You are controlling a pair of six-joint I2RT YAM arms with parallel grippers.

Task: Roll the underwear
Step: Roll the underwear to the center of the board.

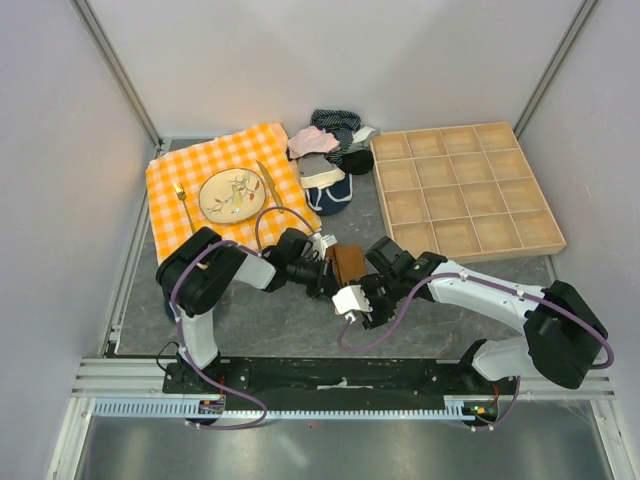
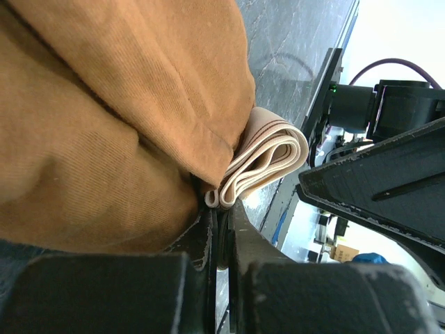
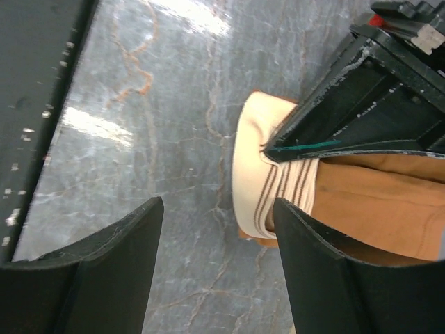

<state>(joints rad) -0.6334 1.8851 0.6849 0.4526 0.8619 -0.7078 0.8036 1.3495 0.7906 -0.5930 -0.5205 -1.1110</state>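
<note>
Lying near the centre of the overhead view on the grey table (image 1: 250,320), the underwear (image 1: 347,262) shows as a rust-brown block whose long axis runs from upper to lower frame, leaning slightly. In the right wrist view that axis runs across the frame: the cream striped waistband (image 3: 254,167) is the end toward the centre, and the brown body is cut off at the right edge.

The left gripper (image 2: 221,209) is clamped tight on the garment's edge beside the folded waistband. Brown fabric fills most of its camera's frame, so the garment's outline is lost there. The right gripper (image 3: 217,209) stands wide apart over bare table and holds nothing. Its right-hand finger (image 3: 334,278) is just beside the waistband end; whether it touches the fabric cannot be made out. From overhead both sets of fingertips, and the waistband, are hidden by the wrists.

Counted: one underwear, two grippers, one wooden tray (image 1: 462,198) of sixteen compartments, one checked cloth (image 1: 180,175) bearing one plate (image 1: 206,196), one fork (image 1: 184,203) and one knife (image 1: 268,180). The garments in the pile (image 1: 330,150) at upper centre cannot be counted.
</note>
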